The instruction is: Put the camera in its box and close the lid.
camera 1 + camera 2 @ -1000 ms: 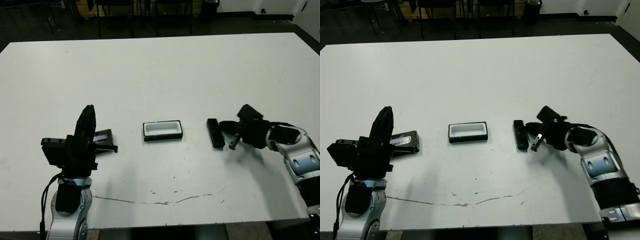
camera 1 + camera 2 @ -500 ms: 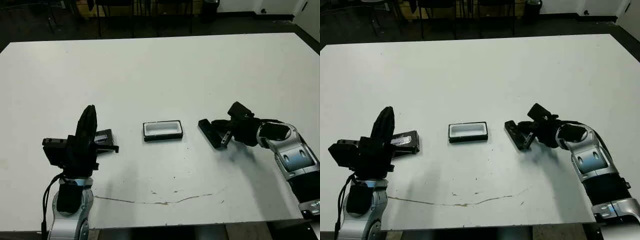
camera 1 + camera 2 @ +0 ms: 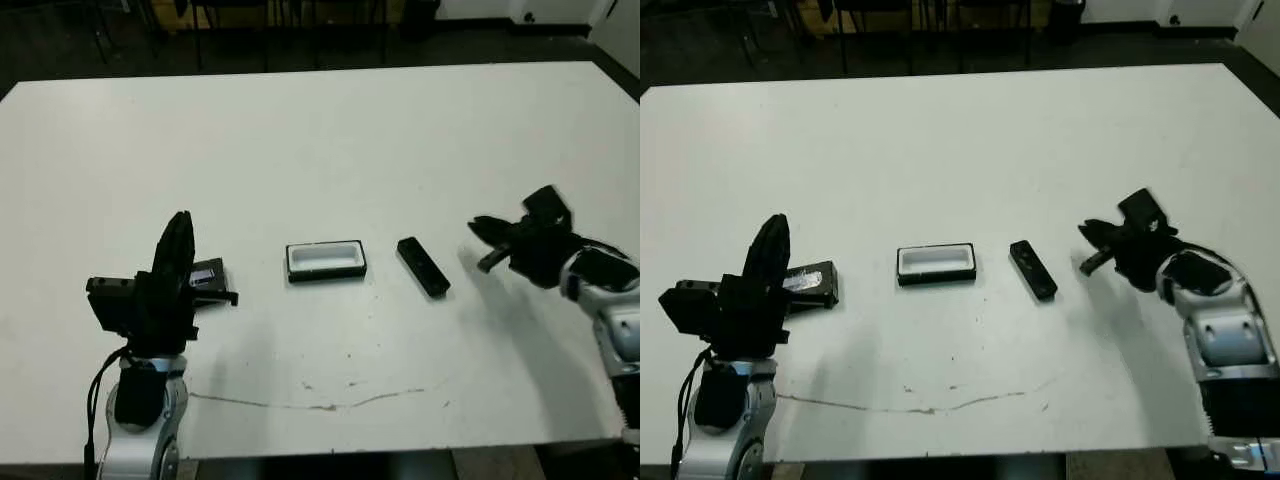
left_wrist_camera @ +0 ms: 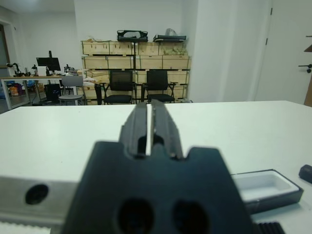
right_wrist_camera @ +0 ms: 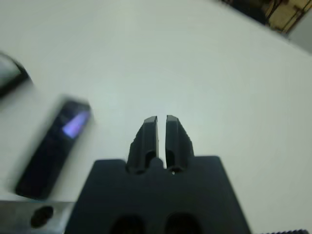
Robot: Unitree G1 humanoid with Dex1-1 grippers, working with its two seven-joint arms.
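The box [image 3: 326, 260] lies open in the middle of the table, its white lining showing. Just right of it, the slim black camera [image 3: 423, 266] lies flat and slanted, loose on the table, with a bluish patch on its face [image 5: 51, 146]. My right gripper [image 5: 162, 118] is shut on nothing and hovers well to the right of the camera [image 3: 476, 226]. The lid [image 3: 805, 283] lies left of the box, partly hidden behind my left gripper [image 4: 149, 103]. That gripper is raised, shut and empty.
The white table [image 3: 330, 140] stretches wide behind the things. A thin crack-like line [image 3: 320, 404] runs near its front edge. Chairs and crates stand beyond the far edge.
My right gripper was against the camera and has drawn back to the right, away from it. The camera has turned to a slant and stays on the table. The left arm has not moved.
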